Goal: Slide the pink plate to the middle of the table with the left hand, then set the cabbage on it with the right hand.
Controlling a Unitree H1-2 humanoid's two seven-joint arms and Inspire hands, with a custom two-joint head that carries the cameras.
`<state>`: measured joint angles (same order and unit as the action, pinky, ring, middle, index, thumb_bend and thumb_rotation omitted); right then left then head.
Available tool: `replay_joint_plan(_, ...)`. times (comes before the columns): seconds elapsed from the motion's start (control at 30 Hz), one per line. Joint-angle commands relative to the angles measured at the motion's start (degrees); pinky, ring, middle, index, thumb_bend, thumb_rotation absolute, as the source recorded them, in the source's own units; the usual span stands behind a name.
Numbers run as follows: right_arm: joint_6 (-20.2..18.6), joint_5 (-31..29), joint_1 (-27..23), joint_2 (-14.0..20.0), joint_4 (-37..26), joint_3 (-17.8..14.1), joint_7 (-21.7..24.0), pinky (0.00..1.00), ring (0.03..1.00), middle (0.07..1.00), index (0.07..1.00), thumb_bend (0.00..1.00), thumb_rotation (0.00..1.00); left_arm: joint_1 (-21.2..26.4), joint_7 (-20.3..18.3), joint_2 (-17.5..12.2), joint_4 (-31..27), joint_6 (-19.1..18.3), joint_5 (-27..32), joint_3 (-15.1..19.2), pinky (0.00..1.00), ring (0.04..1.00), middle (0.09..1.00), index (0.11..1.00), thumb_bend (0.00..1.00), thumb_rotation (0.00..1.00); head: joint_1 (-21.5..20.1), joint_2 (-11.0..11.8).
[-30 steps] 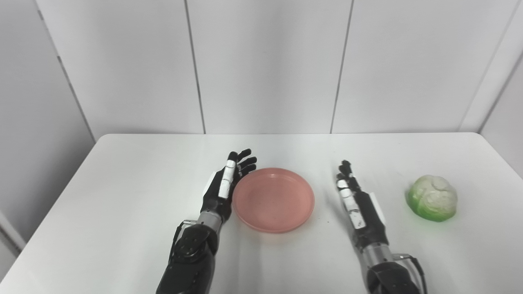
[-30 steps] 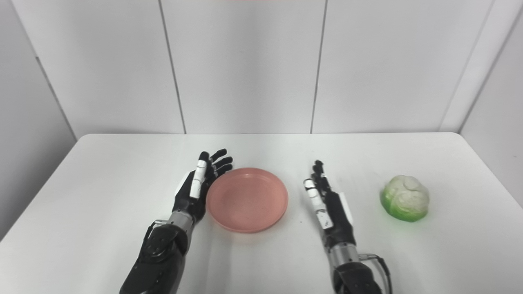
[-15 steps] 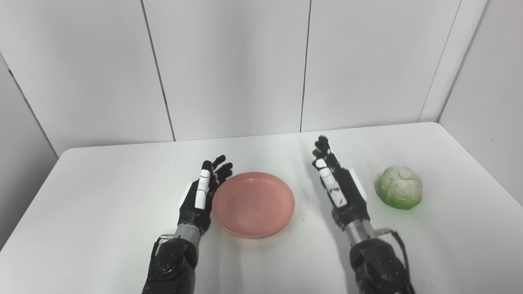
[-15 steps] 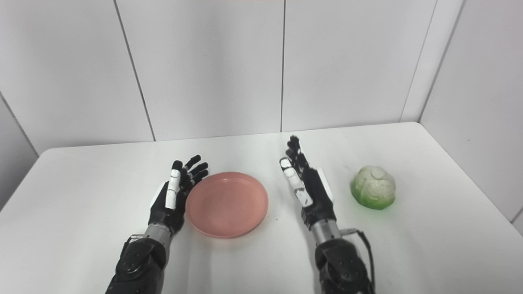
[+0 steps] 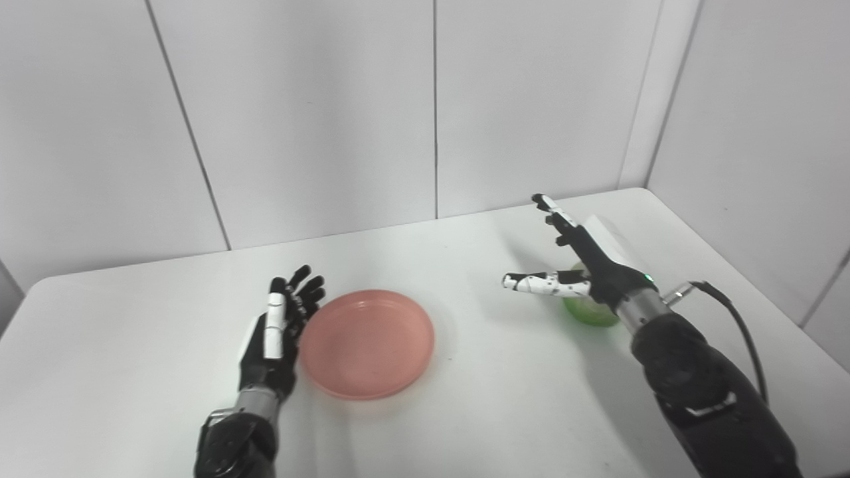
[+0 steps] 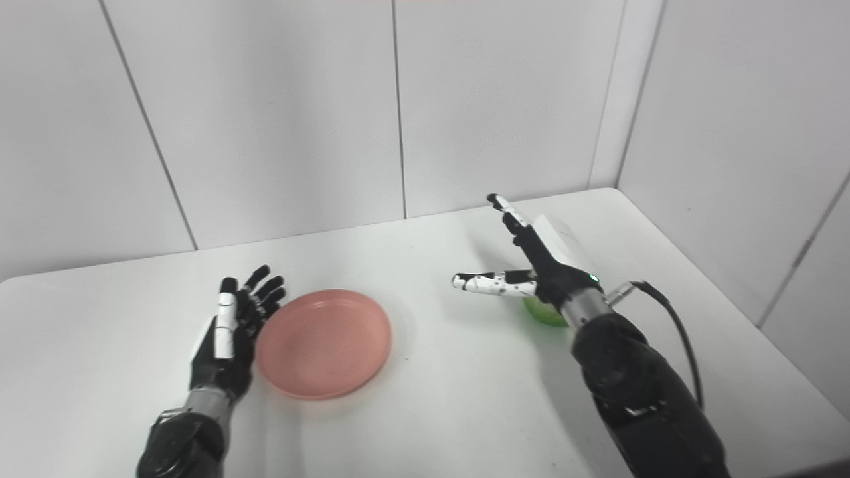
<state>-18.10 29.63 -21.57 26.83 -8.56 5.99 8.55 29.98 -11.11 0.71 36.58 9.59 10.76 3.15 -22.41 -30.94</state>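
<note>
The pink plate (image 5: 366, 342) lies on the white table (image 5: 478, 411), left of centre in the picture. My left hand (image 5: 273, 332) is open, fingers straight, its edge against the plate's left rim. My right hand (image 5: 576, 265) is open, raised over the cabbage (image 5: 587, 312), thumb pointing left and fingers stretched toward the back wall. The hand and wrist hide most of the cabbage; only its green lower part shows, also in the right eye view (image 6: 544, 312).
The table's back edge meets a white panelled wall (image 5: 431, 106). A side wall (image 5: 764, 146) stands close to the table's right edge. A black cable (image 5: 737, 318) runs along my right forearm.
The camera has turned to the right. My right hand has lifted and moved right over the cabbage, with its thumb spread. My left hand stays by the plate.
</note>
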Motion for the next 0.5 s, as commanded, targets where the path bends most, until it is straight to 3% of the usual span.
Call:
replay_joint_plan(0.0, -1.6, 3.9, -3.3, 2.7, -0.1, 0.0, 0.2, 0.66, 0.874, 0.956, 0.964, 0.91, 0.54, -1.2, -0.7, -1.4, 1.7, 1.7, -0.1, 0.3, 0.97, 0.897, 0.871, 0.871, 0.8, 1.0, -0.2, 0.1)
replay_joint_plan(0.1, -3.4, 7.8, -3.4, 4.5, 0.6, 1.1, 2.0, 0.81, 0.922, 0.951, 0.975, 0.95, 0.57, -1.0, -1.5, -1.7, 1.8, 1.7, 0.7, 0.5, 0.99, 0.904, 0.874, 0.873, 0.78, 1.0, -0.4, 0.1)
replay_joint_plan(0.33, -2.9, 14.0, -3.7, 6.3, 4.0, 3.0, 2.0, 0.95, 0.938, 0.939, 0.971, 0.97, 0.56, -0.6, -1.7, -2.3, 2.1, 1.9, 0.8, 1.0, 0.97, 0.895, 0.867, 0.867, 0.79, 1.0, -2.2, -0.4)
replay_joint_plan(0.47, -1.9, 16.1, -4.2, 6.9, 6.8, 4.2, 1.8, 0.98, 0.939, 0.934, 0.973, 0.96, 0.58, 0.0, -2.7, -2.6, 2.8, 1.7, 1.2, 1.2, 0.98, 0.897, 0.867, 0.869, 0.78, 1.0, -2.2, -0.5)
